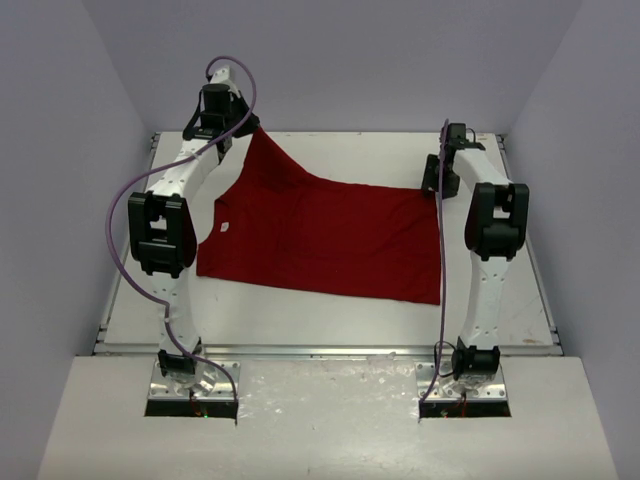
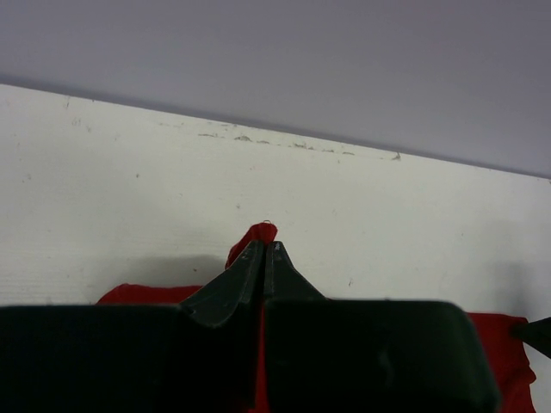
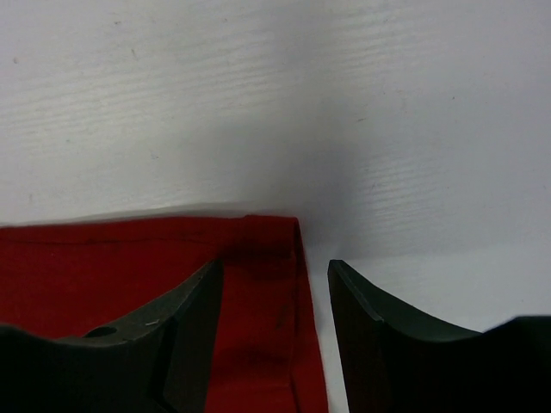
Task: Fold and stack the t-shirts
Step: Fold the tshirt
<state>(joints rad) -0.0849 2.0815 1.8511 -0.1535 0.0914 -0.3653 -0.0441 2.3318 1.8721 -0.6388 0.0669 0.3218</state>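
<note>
A deep-red t-shirt (image 1: 330, 240) lies spread on the white table (image 1: 340, 322), its far left corner pulled up into a peak. My left gripper (image 1: 236, 140) is shut on that raised corner. In the left wrist view a tip of red cloth (image 2: 258, 232) pokes out above the closed left gripper (image 2: 263, 246). My right gripper (image 1: 437, 176) is down on the table at the shirt's far right corner. In the right wrist view the right gripper (image 3: 275, 274) stands open, with the hemmed corner of the t-shirt (image 3: 103, 267) lying flat under the gap and nothing gripped.
Pale walls close in the table on the left, back and right. The table's far edge (image 2: 293, 144) runs close behind the left gripper. Purple cables (image 1: 125, 215) hang along both arms. Bare table surface (image 1: 500, 300) shows to the right of the shirt.
</note>
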